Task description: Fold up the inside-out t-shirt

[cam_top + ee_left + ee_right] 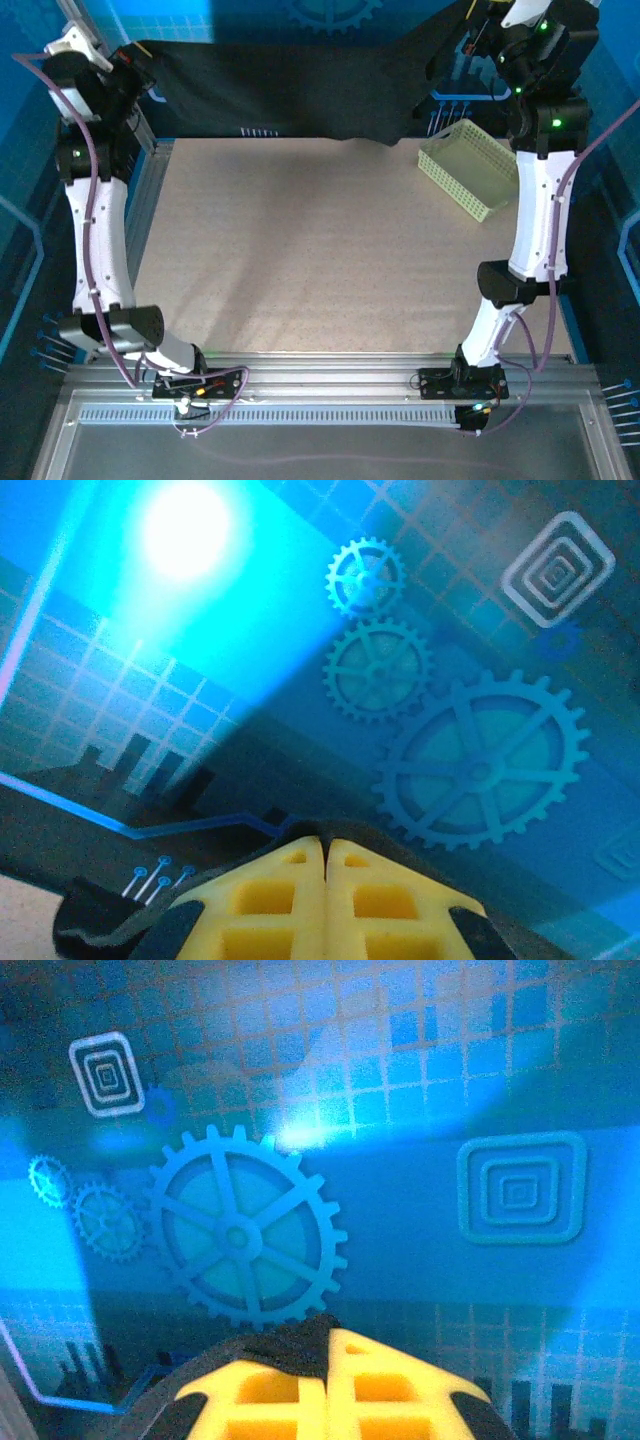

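Note:
The black inside-out t-shirt (300, 90) hangs stretched wide along the table's far edge, held up between both raised arms. My left gripper (140, 70) pinches its left end and my right gripper (480, 45) its right end. Seen from the left wrist, the yellow fingers (324, 842) are pressed together with dark cloth (105, 915) bunched round them. From the right wrist, the gripper (328, 1325) is shut too, with black fabric (285, 1345) lying over its left finger. The shirt's lower hem sags toward the tabletop near the middle.
A pale yellow-green lattice basket (470, 165) sits at the table's far right, just below the shirt's right end. The speckled beige tabletop (300, 260) spreads between the arms. A blue wall with gear patterns (240, 1235) stands close behind the shirt.

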{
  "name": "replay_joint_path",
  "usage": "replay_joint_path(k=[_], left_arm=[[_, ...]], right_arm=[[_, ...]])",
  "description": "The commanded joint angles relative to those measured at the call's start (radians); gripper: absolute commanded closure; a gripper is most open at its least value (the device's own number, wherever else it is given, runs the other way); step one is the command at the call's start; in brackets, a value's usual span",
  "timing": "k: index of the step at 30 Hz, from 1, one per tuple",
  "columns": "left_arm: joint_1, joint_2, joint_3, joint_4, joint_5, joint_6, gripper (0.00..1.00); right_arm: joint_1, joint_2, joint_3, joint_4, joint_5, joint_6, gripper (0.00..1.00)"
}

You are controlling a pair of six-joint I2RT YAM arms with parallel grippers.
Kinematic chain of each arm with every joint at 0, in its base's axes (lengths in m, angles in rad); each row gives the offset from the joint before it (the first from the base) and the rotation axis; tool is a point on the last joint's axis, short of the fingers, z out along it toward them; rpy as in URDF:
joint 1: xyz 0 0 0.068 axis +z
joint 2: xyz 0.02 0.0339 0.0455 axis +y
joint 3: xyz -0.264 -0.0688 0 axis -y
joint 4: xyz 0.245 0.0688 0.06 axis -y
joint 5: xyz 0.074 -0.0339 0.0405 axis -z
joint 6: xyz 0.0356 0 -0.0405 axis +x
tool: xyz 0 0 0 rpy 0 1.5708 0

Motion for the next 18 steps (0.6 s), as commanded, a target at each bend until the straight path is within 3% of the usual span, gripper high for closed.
replay_joint_path(k=[1,5,10,18], left_arm=[[0.011,-0.112,-0.250,0.154,0.074,-0.023,1.00],[0.011,-0.253,-0.622,0.237,0.098,-0.075,1.00],[0.008,-0.378,-0.987,0.280,0.171,-0.143,1.00],[0.003,-0.650,-1.286,-0.022,0.107,-0.118,1.00]], right_arm=[[-0.007,-0.132,-0.245,0.048,-0.052,0.007,1.00],[0.020,-0.365,-0.773,0.181,-0.072,0.022,1.00],[0.046,-0.603,-1.285,0.179,-0.007,0.112,1.00],[0.039,-0.833,-1.691,-0.055,0.047,0.261,1.00]])
